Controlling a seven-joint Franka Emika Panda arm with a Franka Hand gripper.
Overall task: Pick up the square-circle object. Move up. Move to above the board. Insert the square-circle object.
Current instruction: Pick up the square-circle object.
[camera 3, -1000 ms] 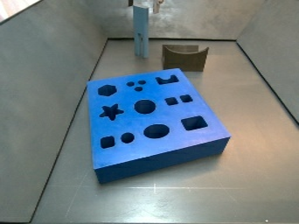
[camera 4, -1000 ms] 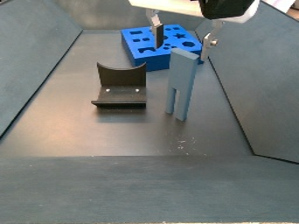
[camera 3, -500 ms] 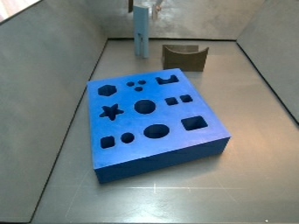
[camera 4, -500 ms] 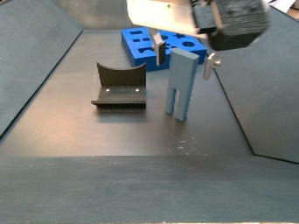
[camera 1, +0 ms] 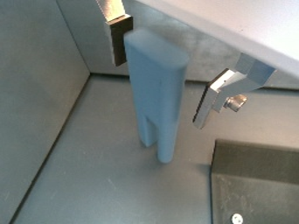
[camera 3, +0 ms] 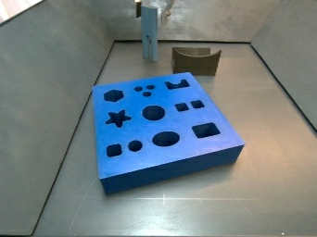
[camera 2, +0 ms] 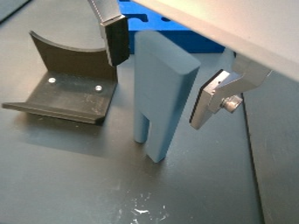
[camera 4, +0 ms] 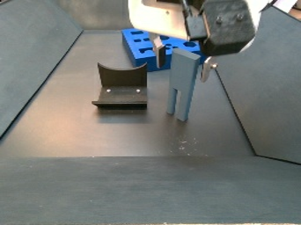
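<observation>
**A:** Two fingers point(camera 2: 208, 94), one on each side of the square-circle object point(camera 2: 163, 92), and neither pad looks pressed against it. So the gripper point(camera 1: 163, 68) is open around the top of the block and holds nothing yet, as far as I can judge.

**B:** Where does the block stand?

**A:** Upright on its small pegs on the grey floor, near the back wall in a side view point(camera 3: 150, 30). The fixture point(camera 2: 68, 80) is just beside it, apart from it. The board point(camera 3: 161, 123) lies well apart, nearer the camera in that view, with its cut-outs all empty.

**B:** Then the step in hand is the pick-up. How should it go?

**A:** In both wrist views one finger sits close to the block and the other has a wider gap. I would centre the gripper first, so the closing fingers do not push the block sideways. It is tall and slim on little pegs, so it could tip easily.

**B:** And the height of the grip?

**A:** The pads seem to be at the upper end now. Going a little lower would probably give a firmer hold. Close squarely on the narrow sides, then lift straight up, so the pegs clear the floor without dragging.
</observation>
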